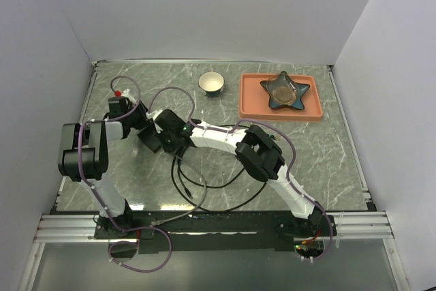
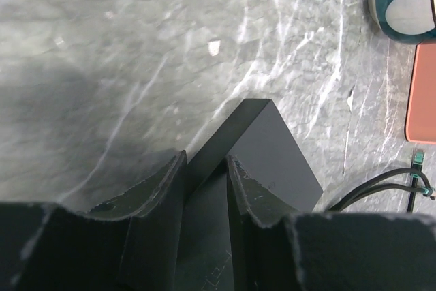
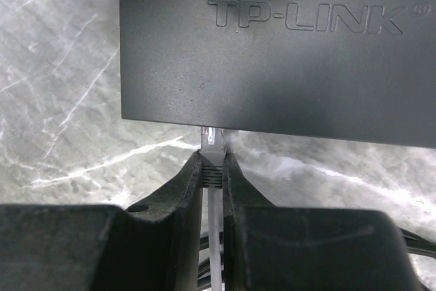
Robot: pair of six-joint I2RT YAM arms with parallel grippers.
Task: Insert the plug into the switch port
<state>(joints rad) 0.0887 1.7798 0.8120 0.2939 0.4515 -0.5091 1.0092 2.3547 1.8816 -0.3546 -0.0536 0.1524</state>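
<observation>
Top external view, nearest first: a black cable (image 1: 204, 183) lay looped on the marble counter (image 1: 327, 161) at about 6 o'clock from the counter's middle, just ahead of the arm bases. Beyond it, at about 9 o'clock, both arms met over the black switch (image 1: 151, 140). The right tool (image 3: 212, 168) was pinched narrow on the plug (image 3: 212, 151), gripping its grey boot, with the clear tip pointing to 12 o'clock and touching the switch's near edge. Whether the tip had entered a port could not be made out. The left tool (image 2: 206, 168) sat part open, its fingers (image 2: 160, 192) on either side of the switch's edge. Farther back, a small bowl (image 1: 212, 82) stood at 12 o'clock. At 2 o'clock an orange tray (image 1: 252, 103) carried a star-shaped dish (image 1: 285, 90).
</observation>
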